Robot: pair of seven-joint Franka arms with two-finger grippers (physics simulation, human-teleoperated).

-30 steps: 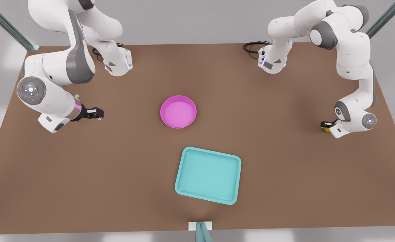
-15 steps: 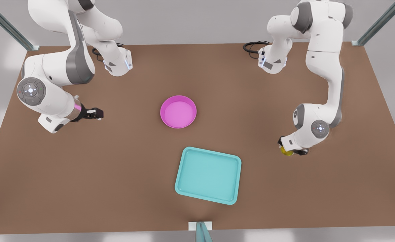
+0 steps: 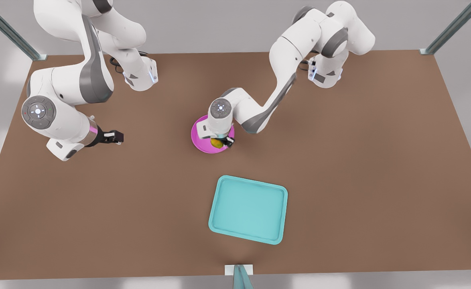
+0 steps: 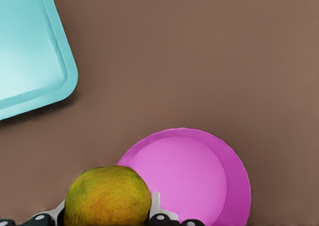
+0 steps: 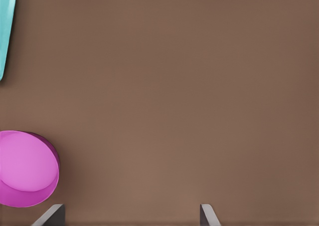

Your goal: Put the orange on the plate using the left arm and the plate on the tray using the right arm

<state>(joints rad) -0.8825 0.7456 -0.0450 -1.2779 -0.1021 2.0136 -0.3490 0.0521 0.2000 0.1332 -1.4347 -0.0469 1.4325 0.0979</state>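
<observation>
Orange held over plate; tray bare.
Right gripper [image 3: 115, 137] waits at front view's left, fingers spread apart. Left gripper [image 3: 220, 142] clamps orange [image 3: 217, 143] above plate [image 3: 200, 141], wrist hiding much of plate. Tray [image 3: 248, 209] well apart, on table [image 3: 380, 180].

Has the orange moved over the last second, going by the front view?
Yes. The orange, shut in the left gripper, has travelled from over the table's right part in the front view to above the plate, which stayed put beyond the tray.
</observation>
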